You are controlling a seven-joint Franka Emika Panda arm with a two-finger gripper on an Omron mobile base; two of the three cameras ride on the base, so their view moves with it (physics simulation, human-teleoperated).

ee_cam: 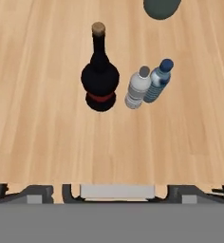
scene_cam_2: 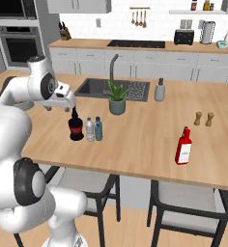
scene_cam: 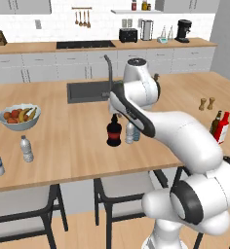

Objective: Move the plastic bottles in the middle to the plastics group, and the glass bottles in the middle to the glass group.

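- Above the middle of the counter point(scene_cam: 63, 136) the gripper point(scene_cam_2: 58, 107) is seen hovering, just above and in front of the three middle bottles; its jaws are spread wide and nothing is held between them.
- Just ahead, the black bottle point(ee_cam: 100, 78) stands upright on the wood, with the clear bottle point(ee_cam: 138, 88) just beside it and the blue bottle point(ee_cam: 158, 80) touching or nearly touching the clear one.
- The step in hand is judged to be the choice and approach of a first bottle; none of the three has yet been moved.
- The black bottle is best taken at its thin neck, since the round body looks too broad for a sure grip; the jaws should be centred on the neck before closing.
- A slim plastic bottle should be approached from its free side, so the neighbour is not knocked over.
- The plastics group point(scene_cam: 9, 156) is found at the counter's left end, near the fruit bowl point(scene_cam: 19, 116).
- The glass group point(scene_cam: 220, 126) is found at the right end, where the red bottle point(scene_cam_2: 183, 147) stands, near the two shakers point(scene_cam_2: 204, 118).
- A lifted bottle should be carried high enough to clear the plant point(scene_cam_2: 118, 99) and set down upright, close to its group without touching it.
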